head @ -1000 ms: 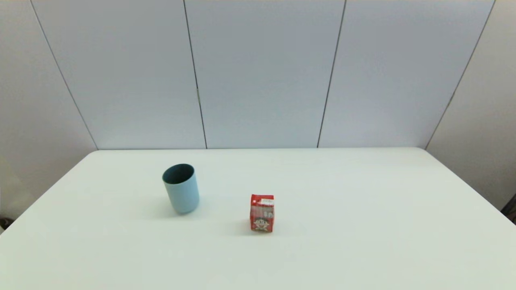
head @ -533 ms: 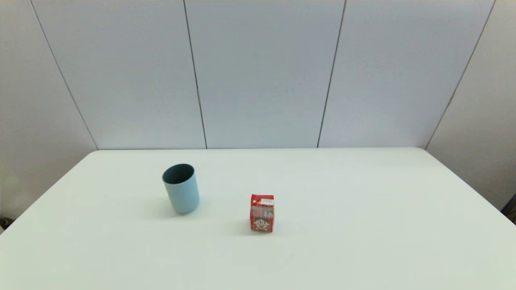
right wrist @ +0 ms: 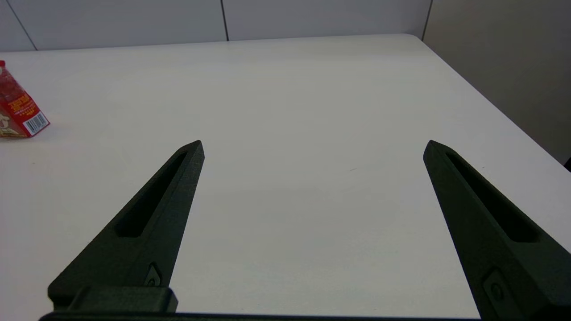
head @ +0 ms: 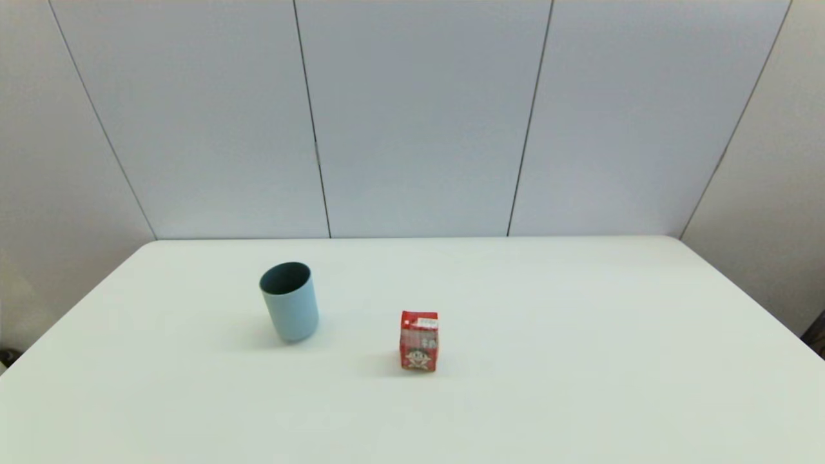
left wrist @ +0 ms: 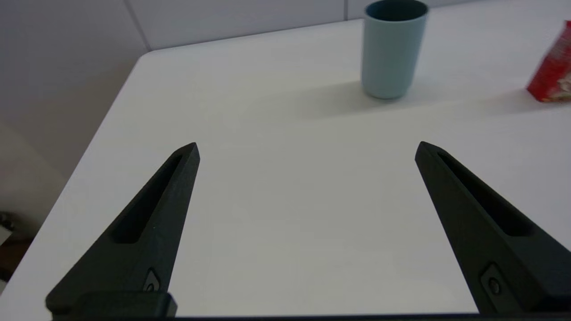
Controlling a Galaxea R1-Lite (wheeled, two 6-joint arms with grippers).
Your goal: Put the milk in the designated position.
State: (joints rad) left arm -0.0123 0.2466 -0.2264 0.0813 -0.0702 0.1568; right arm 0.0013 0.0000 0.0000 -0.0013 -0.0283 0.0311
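The milk (head: 419, 341), a small red carton with a cartoon face, stands upright near the middle of the white table (head: 580, 361). It also shows at the edge of the left wrist view as the milk (left wrist: 553, 73) and of the right wrist view as the milk (right wrist: 15, 111). Neither arm appears in the head view. My left gripper (left wrist: 307, 149) is open over the table's near left part, well short of the carton. My right gripper (right wrist: 313, 147) is open over the near right part, with nothing between its fingers.
A light blue cup (head: 289, 301) stands upright to the left of the milk and a little farther back, and it is seen as the cup (left wrist: 391, 48) from the left wrist. Grey wall panels (head: 419, 116) close off the table's far edge.
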